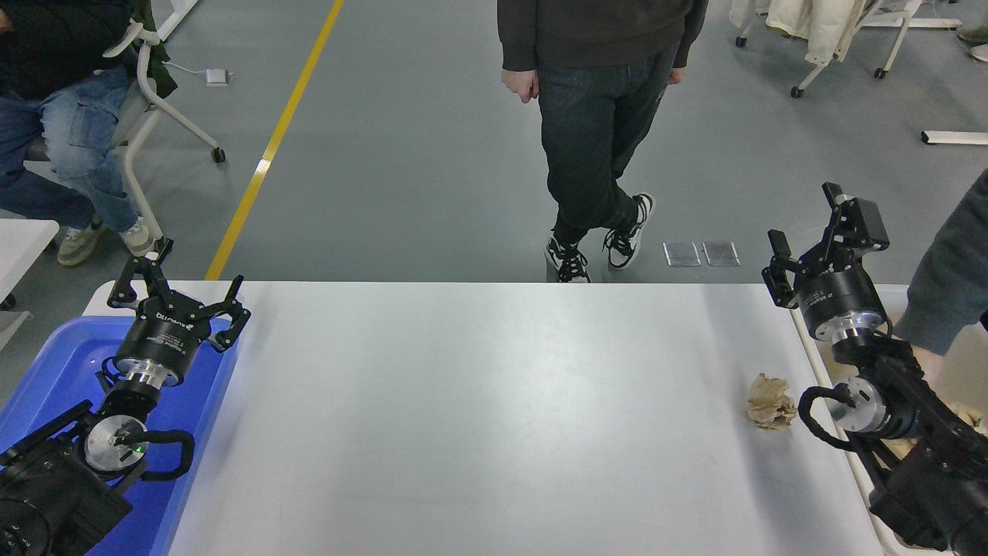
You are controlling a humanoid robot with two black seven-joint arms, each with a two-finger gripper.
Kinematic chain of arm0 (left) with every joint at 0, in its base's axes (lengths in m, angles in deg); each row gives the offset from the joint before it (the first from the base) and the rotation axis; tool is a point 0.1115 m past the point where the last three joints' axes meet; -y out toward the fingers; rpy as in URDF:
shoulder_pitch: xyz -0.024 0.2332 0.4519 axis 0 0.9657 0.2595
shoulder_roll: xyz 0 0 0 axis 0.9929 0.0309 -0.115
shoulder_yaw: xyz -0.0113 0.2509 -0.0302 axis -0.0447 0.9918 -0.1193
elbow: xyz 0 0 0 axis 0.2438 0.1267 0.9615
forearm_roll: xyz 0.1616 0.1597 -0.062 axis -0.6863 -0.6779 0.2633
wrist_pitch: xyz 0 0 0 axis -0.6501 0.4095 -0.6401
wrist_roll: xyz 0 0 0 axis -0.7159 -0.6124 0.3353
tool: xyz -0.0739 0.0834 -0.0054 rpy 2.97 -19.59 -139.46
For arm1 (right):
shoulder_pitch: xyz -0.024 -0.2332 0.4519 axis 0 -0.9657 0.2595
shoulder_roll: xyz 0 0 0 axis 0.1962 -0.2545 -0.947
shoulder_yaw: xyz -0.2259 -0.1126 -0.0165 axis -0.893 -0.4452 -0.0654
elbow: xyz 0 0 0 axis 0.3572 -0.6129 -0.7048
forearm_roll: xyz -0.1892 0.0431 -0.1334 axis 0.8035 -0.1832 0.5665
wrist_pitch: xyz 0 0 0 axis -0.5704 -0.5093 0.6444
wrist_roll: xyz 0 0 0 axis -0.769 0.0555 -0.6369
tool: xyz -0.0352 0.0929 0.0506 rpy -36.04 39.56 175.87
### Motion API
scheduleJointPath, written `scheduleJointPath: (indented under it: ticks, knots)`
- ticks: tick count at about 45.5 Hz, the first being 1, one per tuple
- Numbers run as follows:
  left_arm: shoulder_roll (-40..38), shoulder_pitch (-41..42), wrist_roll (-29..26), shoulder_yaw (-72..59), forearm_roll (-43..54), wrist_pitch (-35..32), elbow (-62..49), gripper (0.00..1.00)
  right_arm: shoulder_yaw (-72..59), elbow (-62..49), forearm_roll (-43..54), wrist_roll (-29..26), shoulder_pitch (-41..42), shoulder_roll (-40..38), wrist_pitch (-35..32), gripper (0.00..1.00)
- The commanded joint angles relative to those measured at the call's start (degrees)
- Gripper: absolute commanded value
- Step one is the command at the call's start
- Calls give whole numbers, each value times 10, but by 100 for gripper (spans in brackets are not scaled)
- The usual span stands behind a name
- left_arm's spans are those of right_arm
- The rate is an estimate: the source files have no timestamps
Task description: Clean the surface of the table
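1. Table surface [478, 417]: matte white rectangular top with rounded far corners. It fills the lower half of the view; its long axis runs left-right across the picture and its short axis runs away from the camera. The far edge is parallel to the top of the view.
2. Crumpled beige paper wad [770, 402]: sits on the table surface near its right edge, roughly mid-depth. No clear long axis, an irregular lump. It touches neither gripper.
3. Blue plastic tub [46, 363]: at the table's left end, near corner. Its floor shows bare blue where visible; much of it is hidden by the left arm, so contents under the arm cannot be told.
4. Beige bin [837, 432]: just beside the table's right edge, mostly hidden by the right arm. Some light crumpled material shows inside near the arm, too covered to identify.
5. Left gripper [179, 292]: parked at lower left over the tub's far rim, pointing away from the camera, jaws spread apart, holding nothing.
6. Right gripper [814, 232]: raised over the table's far right corner, pointing up and away, jaws apart, nothing between them. It is well apart from the paper wad.
7. Standing person [594, 116] in dark clothes beyond the far edge, centre. Seated person [62, 131] in jeans at top left. Grey sleeve [945, 278] enters from the right edge, over the bin.
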Motion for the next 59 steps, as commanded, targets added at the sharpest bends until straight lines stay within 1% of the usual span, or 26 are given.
scheduleJointPath:
  ticks: [1, 5, 8, 14, 21, 28, 34, 37, 42, 47, 59]
  knots:
    - [0, 0, 0, 0, 0, 0, 0, 100, -3, 19, 0, -57, 8, -11, 14, 99]
    - [0, 0, 0, 0, 0, 0, 0, 100, -6, 37, 0, -79, 8, -27, 14, 99]
    - [0, 0, 0, 0, 0, 0, 0, 100, -17, 54, 9, -102, 14, -43, 29, 99]
    - [0, 0, 0, 0, 0, 0, 0, 100, -90, 113, 9, -153, 27, -113, 64, 99]
    - [0, 0, 0, 0, 0, 0, 0, 100, -169, 165, 13, -201, 56, -170, 64, 99]
    - [0, 0, 0, 0, 0, 0, 0, 100, -254, 220, 68, -240, 95, -233, 55, 99]
    - [0, 0, 0, 0, 0, 0, 0, 100, -301, 279, 105, -254, 115, -277, 35, 99]
    - [-1, 0, 0, 0, 0, 0, 0, 100, -339, 300, 141, -257, 131, -297, 33, 99]
    - [0, 0, 0, 0, 0, 0, 0, 100, -404, 311, 205, -257, 162, -324, 16, 99]
    - [0, 0, 0, 0, 0, 0, 0, 100, -435, 314, 253, -257, 180, -337, 0, 99]
    - [0, 0, 0, 0, 0, 0, 0, 100, -508, 331, 309, -254, 219, -364, -14, 99]
